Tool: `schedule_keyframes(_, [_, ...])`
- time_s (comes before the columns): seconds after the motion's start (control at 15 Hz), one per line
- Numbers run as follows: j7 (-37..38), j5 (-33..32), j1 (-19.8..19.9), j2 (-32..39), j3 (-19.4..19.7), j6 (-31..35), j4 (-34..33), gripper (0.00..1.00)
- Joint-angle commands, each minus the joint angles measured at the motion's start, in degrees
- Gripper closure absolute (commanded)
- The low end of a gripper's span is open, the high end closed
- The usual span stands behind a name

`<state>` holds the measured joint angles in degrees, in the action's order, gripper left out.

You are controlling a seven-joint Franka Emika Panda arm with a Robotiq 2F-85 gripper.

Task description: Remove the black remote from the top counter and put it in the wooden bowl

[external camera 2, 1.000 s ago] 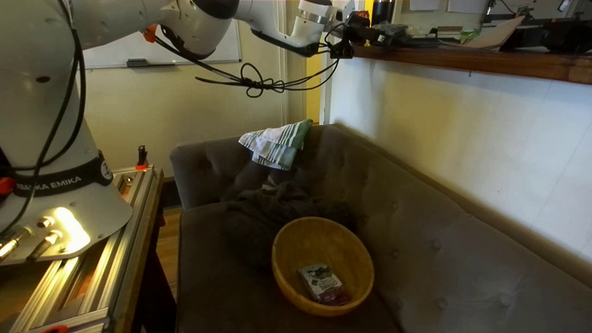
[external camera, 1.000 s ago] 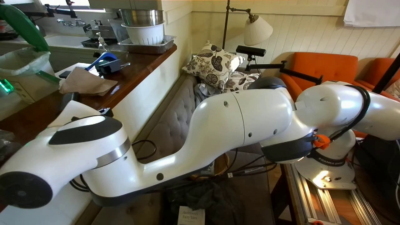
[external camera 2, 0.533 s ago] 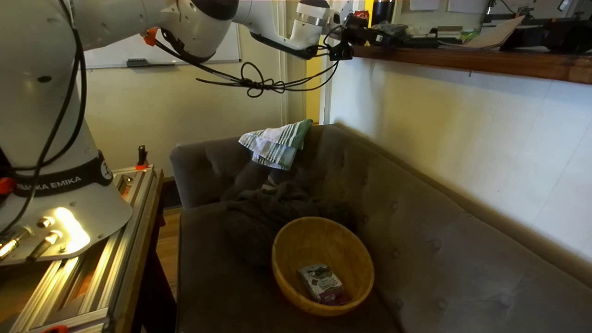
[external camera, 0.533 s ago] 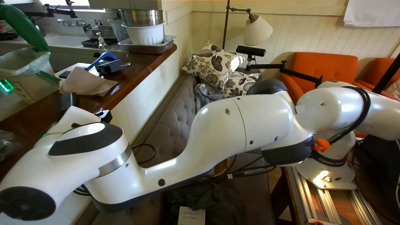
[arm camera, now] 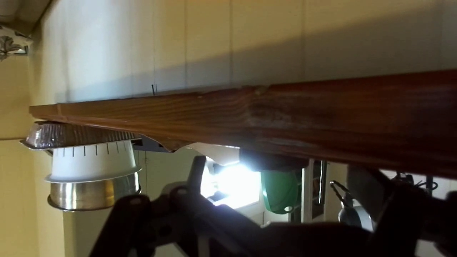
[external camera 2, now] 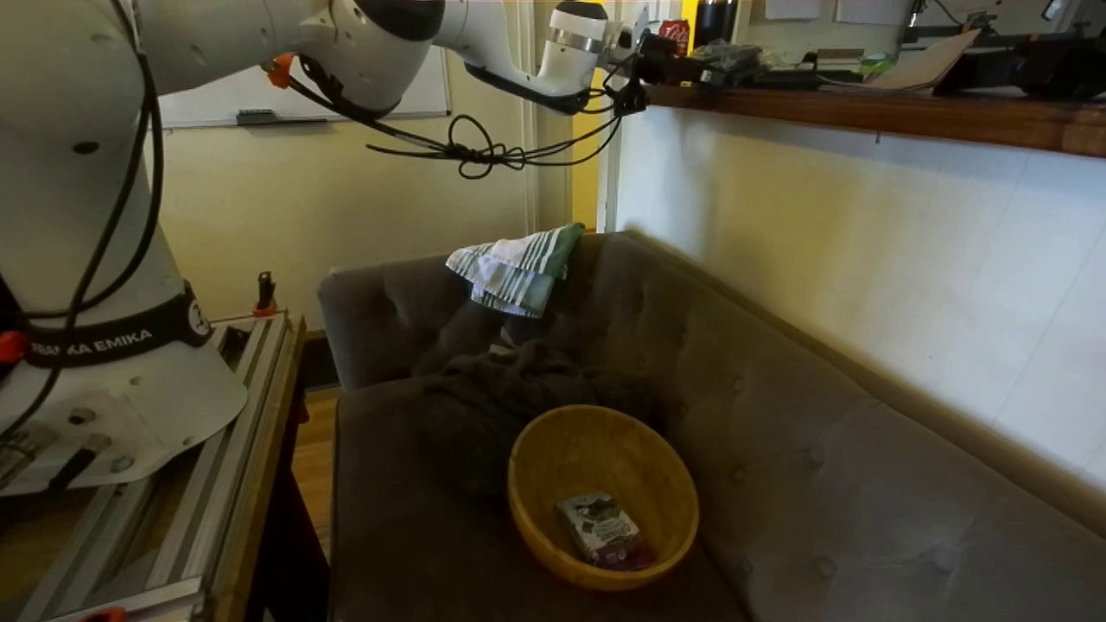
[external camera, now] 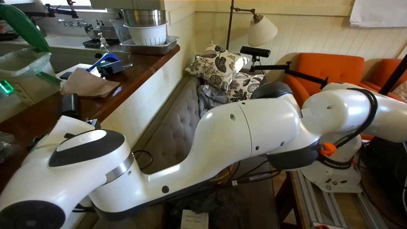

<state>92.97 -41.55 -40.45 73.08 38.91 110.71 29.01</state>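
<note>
A black bar (external camera: 69,105), which looks like the black remote, lies on the top counter (external camera: 140,68) near the brown paper. In the wrist view, which stands upside down, a dark block (arm camera: 273,161) that may be the same bar sits on the counter (arm camera: 221,117) between my fingers, farther off. My gripper (arm camera: 282,178) is open with nothing between its fingertips. In an exterior view the gripper (external camera 2: 696,71) is at counter height, by the counter's far end. The wooden bowl (external camera 2: 596,436) is tilted on the couch, with a small printed packet (external camera 2: 603,531) inside.
Brown paper (external camera: 89,82) and a blue-handled object (external camera: 109,60) lie on the counter. A foil tray (external camera: 152,47) with a white colander and metal pot stands at its end. A red can (external camera 2: 674,36) is behind the gripper. Cables (external camera 2: 492,155) hang under the arm above the couch (external camera 2: 406,466).
The arm and hand have moved lower in an exterior view, uncovering more of the black bar. The gripper has drawn back slightly from the counter, showing more of the red can.
</note>
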Motion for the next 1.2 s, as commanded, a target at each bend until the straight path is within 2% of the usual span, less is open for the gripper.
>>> schedule_keyframes(0.0, [-0.07, 0.00, 0.03, 0.00, 0.00, 0.00, 0.07, 0.00])
schedule_keyframes(0.4, [2.33, 0.38, 2.64, 0.43, -0.04, 6.58, -1.30, 0.00])
schedule_keyframes(0.93, [2.96, 1.18, 6.99, 0.04, -0.86, 8.11, -1.03, 0.00])
schedule_keyframes(1.0, [2.69, 1.10, 6.97, 0.15, -1.06, 8.43, -1.05, 0.16])
schedule_keyframes(1.07, [2.52, 1.04, 6.82, 0.16, -1.13, 8.43, -1.00, 0.26])
schedule_keyframes(1.13, [2.30, 0.95, 6.66, 0.19, -1.15, 8.72, -1.03, 0.32])
